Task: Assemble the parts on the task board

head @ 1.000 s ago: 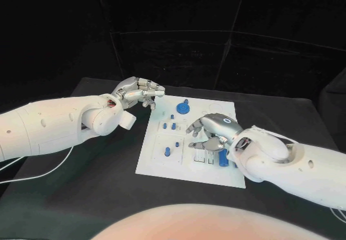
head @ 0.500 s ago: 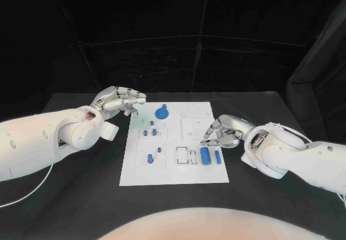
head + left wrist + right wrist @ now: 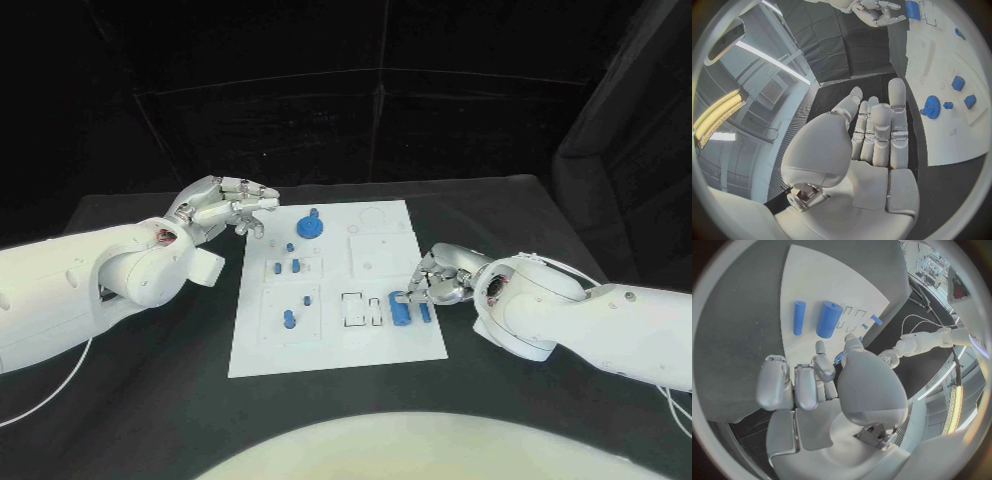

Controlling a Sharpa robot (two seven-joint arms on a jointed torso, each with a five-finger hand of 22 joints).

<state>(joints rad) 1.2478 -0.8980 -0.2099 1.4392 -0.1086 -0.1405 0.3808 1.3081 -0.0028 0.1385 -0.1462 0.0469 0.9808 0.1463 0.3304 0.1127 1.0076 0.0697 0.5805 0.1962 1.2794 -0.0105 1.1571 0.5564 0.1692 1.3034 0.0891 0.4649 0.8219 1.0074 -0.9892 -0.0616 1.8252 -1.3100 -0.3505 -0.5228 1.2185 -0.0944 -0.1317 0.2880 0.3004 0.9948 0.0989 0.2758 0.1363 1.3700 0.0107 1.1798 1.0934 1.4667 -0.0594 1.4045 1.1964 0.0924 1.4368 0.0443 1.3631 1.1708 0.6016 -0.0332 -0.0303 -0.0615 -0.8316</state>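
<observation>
The white task board (image 3: 329, 345) lies in the middle of the black table. A blue gear-shaped part (image 3: 312, 225) stands near its far edge, and small blue parts (image 3: 290, 266) sit in its left half. A thick blue cylinder (image 3: 400, 307) and a thin one (image 3: 424, 311) lie side by side near the right edge. My right hand (image 3: 440, 275) hovers just beyond them, fingers curled in with nothing in them. The right wrist view shows both cylinders (image 3: 828, 319) ahead of the fingertips (image 3: 820, 347), untouched. My left hand (image 3: 224, 206) floats off the board's far-left corner, empty, with its fingers (image 3: 879, 120) stretched out.
Bare black table lies on both sides of the board and in front of it. A white cable (image 3: 43, 395) trails across the table under my left arm. Dark curtains close off the back.
The camera has shifted. My right hand has drawn back from over the board's slots to its right edge. My left hand stays by the far-left corner.
</observation>
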